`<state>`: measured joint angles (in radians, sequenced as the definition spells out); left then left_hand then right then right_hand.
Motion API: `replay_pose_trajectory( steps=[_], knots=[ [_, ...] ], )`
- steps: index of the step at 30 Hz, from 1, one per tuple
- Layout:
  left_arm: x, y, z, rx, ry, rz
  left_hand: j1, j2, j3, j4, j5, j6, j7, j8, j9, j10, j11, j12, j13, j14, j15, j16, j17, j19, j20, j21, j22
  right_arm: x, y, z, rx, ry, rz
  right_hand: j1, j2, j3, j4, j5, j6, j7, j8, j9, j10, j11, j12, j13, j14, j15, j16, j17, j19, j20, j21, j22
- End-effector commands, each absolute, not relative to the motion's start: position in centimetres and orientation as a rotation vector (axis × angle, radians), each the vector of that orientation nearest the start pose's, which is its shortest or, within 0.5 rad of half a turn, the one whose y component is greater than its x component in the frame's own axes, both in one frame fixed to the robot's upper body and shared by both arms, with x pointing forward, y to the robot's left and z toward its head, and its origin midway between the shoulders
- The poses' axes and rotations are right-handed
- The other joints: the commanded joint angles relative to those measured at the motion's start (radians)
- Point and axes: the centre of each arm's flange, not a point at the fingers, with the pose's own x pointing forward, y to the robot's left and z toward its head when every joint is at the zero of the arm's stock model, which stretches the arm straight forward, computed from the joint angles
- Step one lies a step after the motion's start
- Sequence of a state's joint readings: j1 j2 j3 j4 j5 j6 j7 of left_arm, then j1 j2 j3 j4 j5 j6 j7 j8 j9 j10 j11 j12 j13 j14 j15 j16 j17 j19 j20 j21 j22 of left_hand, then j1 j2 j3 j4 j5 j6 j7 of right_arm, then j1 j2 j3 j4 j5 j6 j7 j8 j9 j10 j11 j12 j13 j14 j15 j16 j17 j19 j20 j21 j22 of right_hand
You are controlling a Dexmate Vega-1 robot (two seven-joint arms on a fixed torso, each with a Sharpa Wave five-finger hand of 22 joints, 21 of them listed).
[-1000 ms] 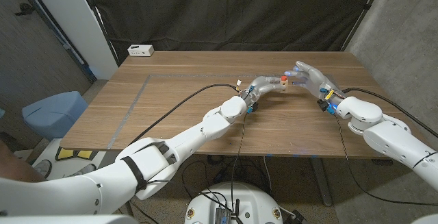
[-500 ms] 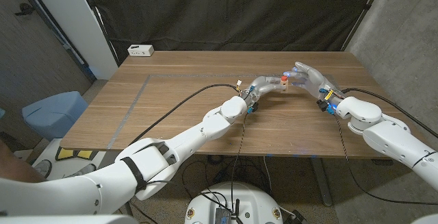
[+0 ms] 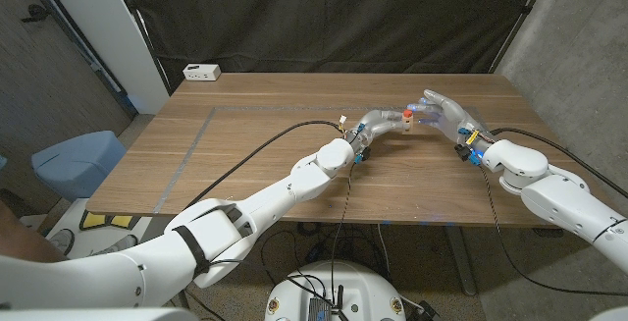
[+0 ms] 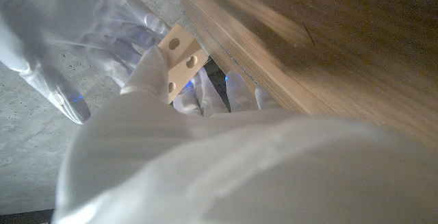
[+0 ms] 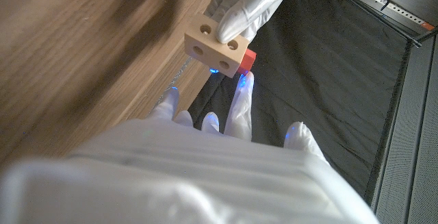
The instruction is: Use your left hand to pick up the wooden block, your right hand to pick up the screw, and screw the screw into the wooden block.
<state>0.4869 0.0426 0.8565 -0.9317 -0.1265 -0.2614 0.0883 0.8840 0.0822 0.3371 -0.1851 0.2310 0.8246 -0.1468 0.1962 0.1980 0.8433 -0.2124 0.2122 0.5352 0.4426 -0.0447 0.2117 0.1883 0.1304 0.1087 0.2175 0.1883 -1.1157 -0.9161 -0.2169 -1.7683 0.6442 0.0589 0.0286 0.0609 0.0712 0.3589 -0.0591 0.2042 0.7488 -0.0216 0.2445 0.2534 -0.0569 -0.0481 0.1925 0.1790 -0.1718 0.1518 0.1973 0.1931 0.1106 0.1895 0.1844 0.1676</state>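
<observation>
Black curtains hang behind a long wooden table (image 3: pixel 245 154), and we see a grey concrete wall to the right of it. Our two white arms reach in from the bottom corners of the head view and meet above the tabletop, just right of its middle.

Our left hand (image 3: pixel 378 125) grips a small pale wooden block (image 3: pixel 405 122), holding it up off the table. From the right wrist view we see the wooden block (image 5: pixel 213 45) pinched between white fingertips (image 5: pixel 241 15), with round holes drilled in its faces. The left wrist view shows the same block (image 4: pixel 179 58) with its holes facing the camera, a finger of our left hand laid across it.

Our right hand (image 3: pixel 444 115) sits just beside the block, fingers spread and pointing toward it. A red screw (image 5: pixel 246 60) sits at the block's end, and one right fingertip (image 5: pixel 241 90) reaches up to touch it. We cannot tell whether our right hand is truly pinching the screw or only touching it.

A small white box (image 3: pixel 201 72) rests at the table's far left corner. A blue object (image 3: pixel 77 163), perhaps a bin or a seat, stands on the floor left of the table.
</observation>
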Motion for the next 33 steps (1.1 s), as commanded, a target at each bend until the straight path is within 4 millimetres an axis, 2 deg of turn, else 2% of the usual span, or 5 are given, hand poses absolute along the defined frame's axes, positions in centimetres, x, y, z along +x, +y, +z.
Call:
replay_pose_trajectory(
  steps=[1,8,26,28,33],
  knots=[
    [65.76,-5.33,-2.11,0.455,-0.630,-0.544,0.000,0.012,0.032,0.030,0.007,0.010,-0.001,0.004,0.004,0.009,0.000,0.010,0.005,0.008,-0.046,0.006,0.003,-0.001,-0.004,0.003,0.003,55.64,-33.96,-1.23,-0.313,-0.492,0.255,-0.007,0.005,0.001,0.005,0.007,0.014,0.002,0.008,0.004,0.008,-0.006,0.005,0.003,-0.019,-0.002,0.006,0.003,-0.002,0.000,0.005,0.003],
    [65.73,-5.23,-2.13,0.453,-0.630,-0.545,-0.001,0.011,0.032,0.030,0.007,0.013,0.000,0.005,0.004,0.009,0.000,0.010,0.006,0.008,-0.045,0.005,0.002,-0.001,-0.004,0.002,0.003,55.39,-33.94,-1.23,-0.310,-0.494,0.246,-0.006,0.006,0.002,0.005,0.008,0.037,0.004,0.019,0.007,0.025,0.001,0.009,0.003,-0.012,-0.002,0.008,0.002,0.002,-0.004,0.006,0.003],
    [65.71,-5.09,-2.13,0.451,-0.632,-0.547,-0.001,0.012,0.033,0.030,0.007,0.012,-0.003,0.005,0.004,0.009,0.000,0.010,0.006,0.008,-0.046,0.005,0.002,-0.001,-0.004,0.003,0.003,55.20,-33.60,-1.12,-0.314,-0.494,0.262,0.001,0.009,0.007,0.002,0.009,0.125,0.023,0.059,0.020,0.086,-0.002,0.019,0.003,0.023,-0.005,0.016,0.000,0.028,-0.009,0.012,0.003],
    [65.69,-5.09,-2.14,0.451,-0.632,-0.548,-0.001,0.011,0.032,0.029,0.007,0.012,-0.003,0.005,0.004,0.009,0.000,0.010,0.006,0.008,-0.046,0.005,0.002,-0.001,-0.004,0.003,0.003,55.18,-33.58,-1.14,-0.315,-0.495,0.265,0.002,0.009,0.007,0.002,0.009,0.129,0.025,0.062,0.021,0.102,0.006,0.022,0.003,0.026,-0.007,0.016,0.000,0.029,-0.009,0.012,0.003],
    [65.58,-5.08,-2.24,0.451,-0.631,-0.549,-0.001,0.012,0.033,0.030,0.007,0.011,0.000,0.005,0.004,0.008,0.000,0.010,0.006,0.008,-0.046,0.005,0.003,-0.001,-0.003,0.003,0.003,55.05,-33.49,-1.34,-0.301,-0.497,0.277,0.002,0.010,0.008,0.002,0.010,0.146,0.031,0.070,0.024,0.115,0.006,0.023,0.003,0.030,-0.009,0.016,0.000,0.035,-0.011,0.013,0.003]
  ],
)
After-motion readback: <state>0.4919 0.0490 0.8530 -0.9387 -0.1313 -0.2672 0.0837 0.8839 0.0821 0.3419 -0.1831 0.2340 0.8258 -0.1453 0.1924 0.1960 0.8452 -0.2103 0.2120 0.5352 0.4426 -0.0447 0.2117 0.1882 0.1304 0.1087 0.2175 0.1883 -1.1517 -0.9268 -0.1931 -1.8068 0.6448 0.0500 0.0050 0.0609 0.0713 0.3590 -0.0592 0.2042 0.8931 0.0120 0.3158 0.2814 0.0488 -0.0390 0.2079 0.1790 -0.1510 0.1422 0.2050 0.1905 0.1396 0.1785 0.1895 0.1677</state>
